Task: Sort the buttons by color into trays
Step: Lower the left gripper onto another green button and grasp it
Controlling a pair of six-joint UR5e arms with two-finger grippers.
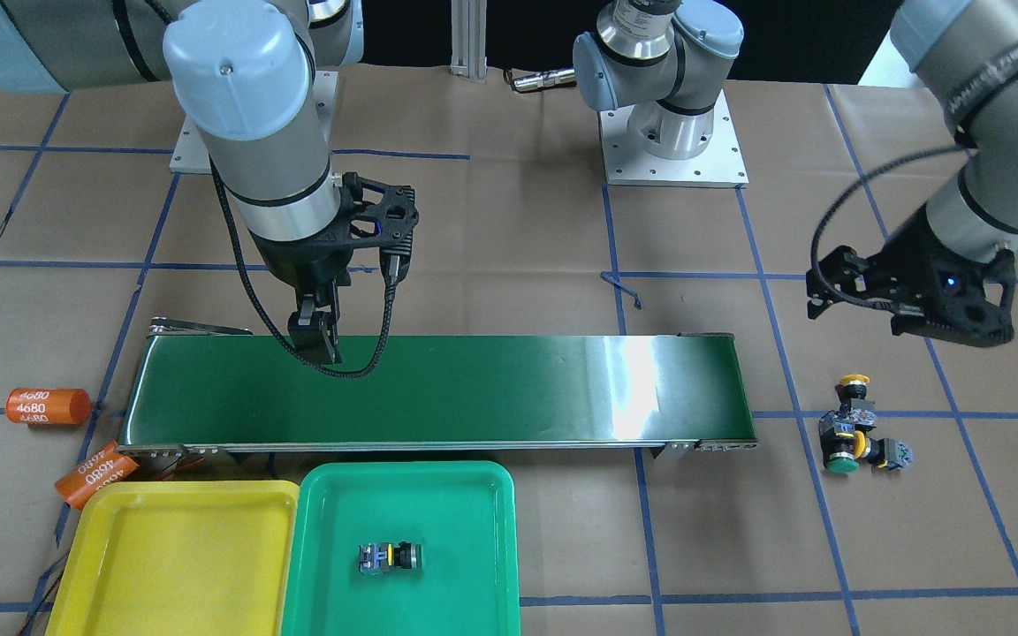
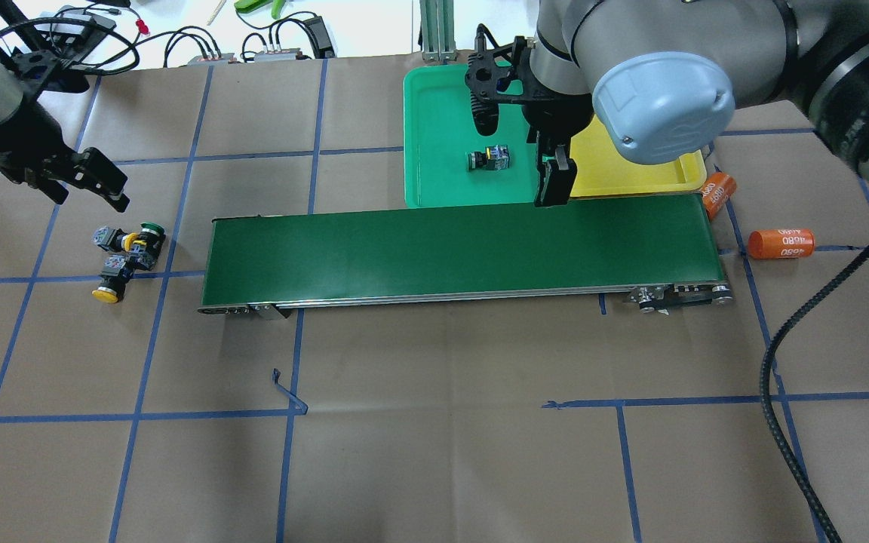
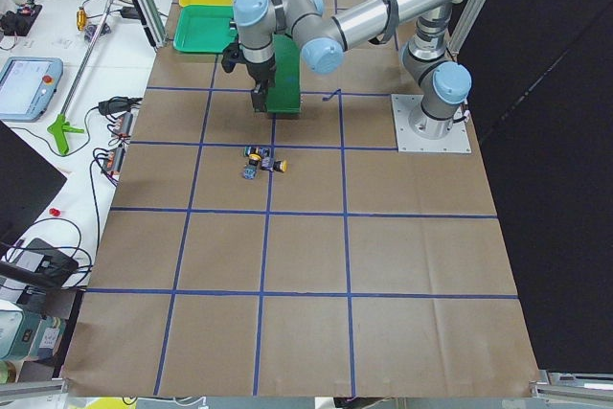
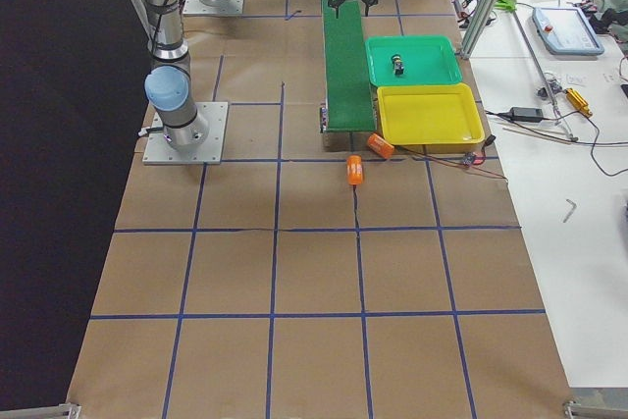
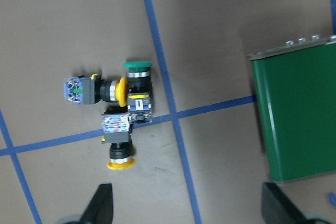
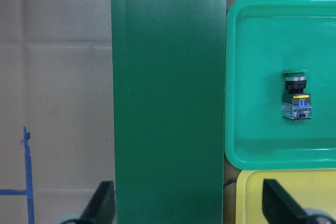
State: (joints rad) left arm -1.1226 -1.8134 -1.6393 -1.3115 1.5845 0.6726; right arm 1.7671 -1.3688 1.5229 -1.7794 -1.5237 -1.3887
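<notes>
Left wrist-mounted: 3 buttons [image 5: 122, 111] beyond L gripper [image 5: 186, 205].

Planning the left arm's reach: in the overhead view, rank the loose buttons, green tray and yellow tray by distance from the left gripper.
From the left gripper:
1. Loose buttons, close by, left.
2. Green tray, beyond the belt, centre.
3. Yellow tray, farther right.

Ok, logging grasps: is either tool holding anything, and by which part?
Nothing is held; the left tool and right tool are both open and empty.
</notes>
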